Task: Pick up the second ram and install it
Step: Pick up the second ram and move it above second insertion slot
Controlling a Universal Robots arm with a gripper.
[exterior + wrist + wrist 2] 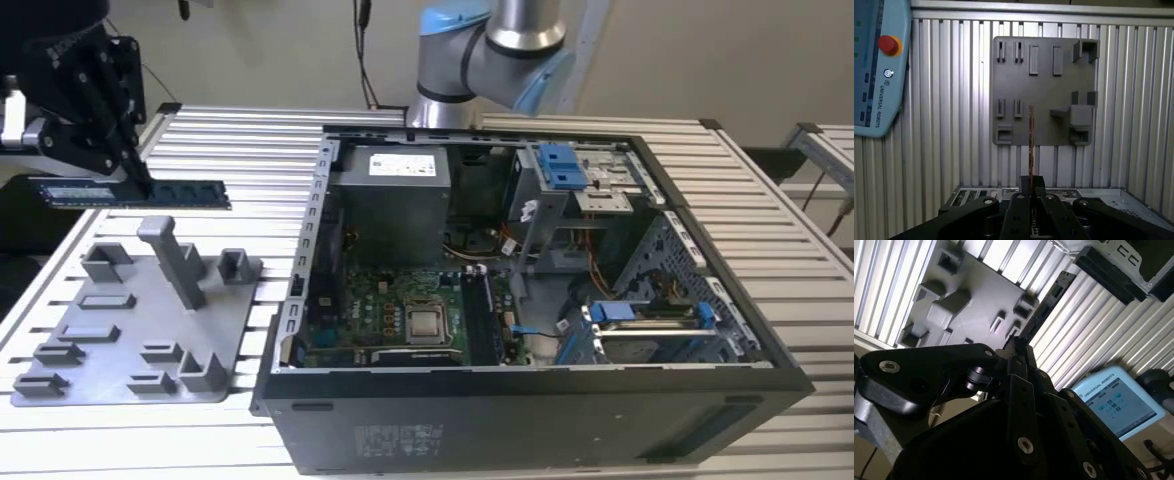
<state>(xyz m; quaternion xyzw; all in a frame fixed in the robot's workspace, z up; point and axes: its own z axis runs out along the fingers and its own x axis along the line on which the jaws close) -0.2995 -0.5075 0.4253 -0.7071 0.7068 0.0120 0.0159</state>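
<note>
In the exterior view the second ram (pixel 147 192), a dark blue-green stick with a pale label, hangs level above the table at the exterior view's left. My gripper (pixel 130 176) is shut on its upper edge, above the grey plastic tray (pixel 127 345). Both wrist views show the stick reaching out from the fingertips: slanted over the tray in the second wrist view (pixel 1046 302), edge-on in the first wrist view (pixel 1031 142). The gripper (pixel 1016 346) (pixel 1031 181) clamps its middle.
An open computer case (pixel 747 330) lies on the slatted table, with the motherboard (pixel 387 310) and its upright slots (pixel 483 312) exposed. The arm's base (pixel 487 50) stands behind the case. A teach pendant (pixel 1116 402) (pixel 874 75) lies left of the tray in the first wrist view.
</note>
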